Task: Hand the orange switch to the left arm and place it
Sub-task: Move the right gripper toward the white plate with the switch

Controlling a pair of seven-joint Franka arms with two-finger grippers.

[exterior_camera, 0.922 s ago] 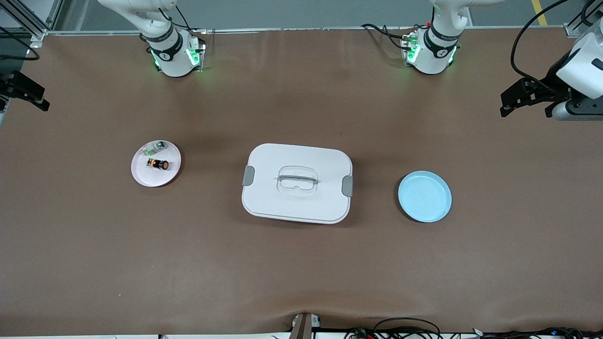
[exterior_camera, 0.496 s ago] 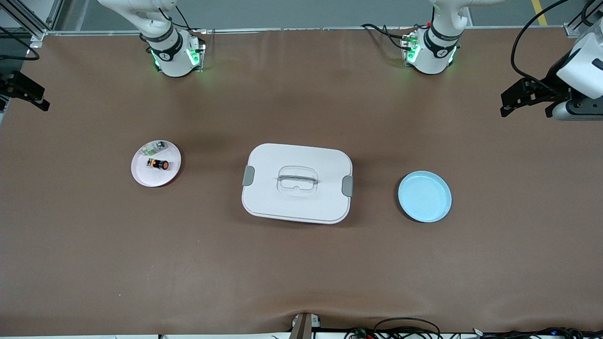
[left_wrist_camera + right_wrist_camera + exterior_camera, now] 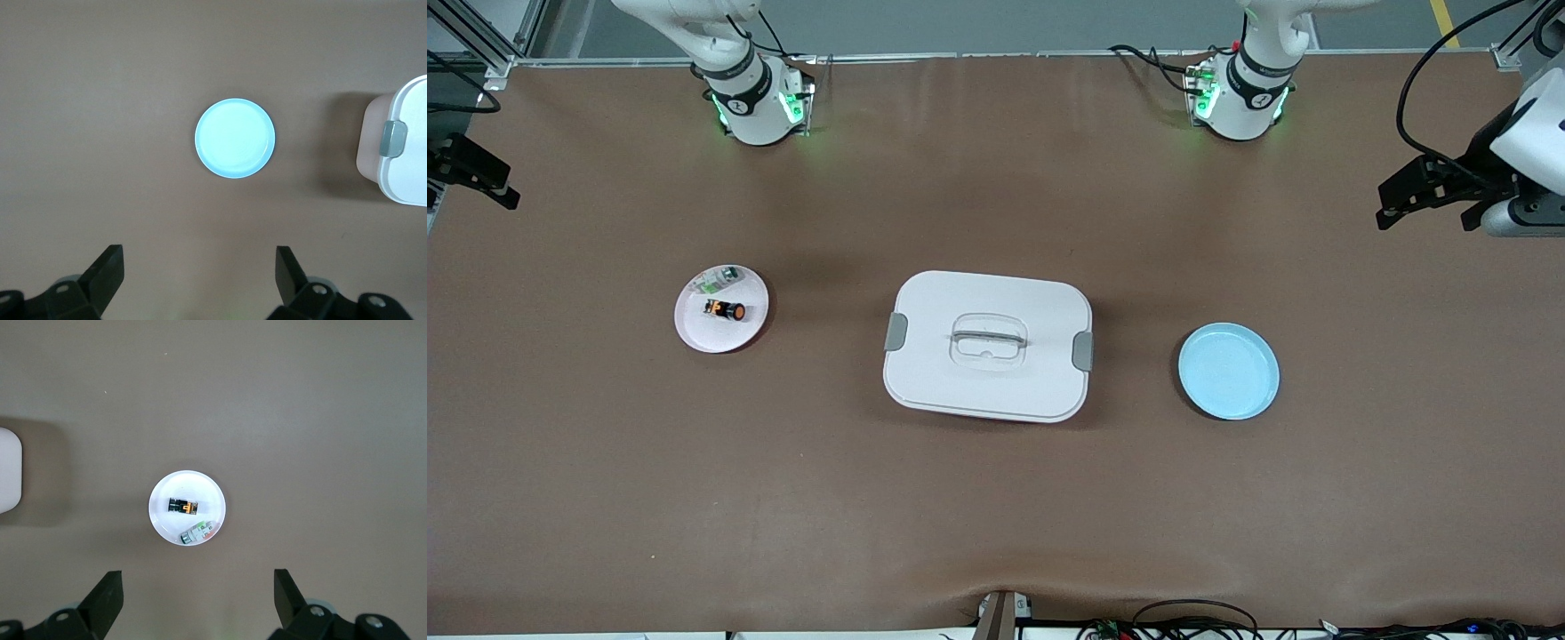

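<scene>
The orange switch (image 3: 726,310) lies on its side on a round pink plate (image 3: 694,333) toward the right arm's end of the table, beside a small green-and-white part (image 3: 725,277). It also shows in the right wrist view (image 3: 184,507). The white box (image 3: 987,373) stands mid-table. My right gripper (image 3: 198,581) is open and empty, high above the table beside the pink plate (image 3: 163,520); part of it shows in the front view (image 3: 476,169). My left gripper (image 3: 199,260) is open and empty, high above the table beside a blue plate (image 3: 234,138), and it also shows in the front view (image 3: 1424,206).
The empty blue plate (image 3: 1228,371) lies toward the left arm's end, with the box between the two plates. The box's grey side clip (image 3: 391,138) shows in the left wrist view. The brown table (image 3: 996,516) stretches around them. Cables lie along the table's near edge.
My left gripper has barely moved. The switch, plates, box and right gripper have not moved.
</scene>
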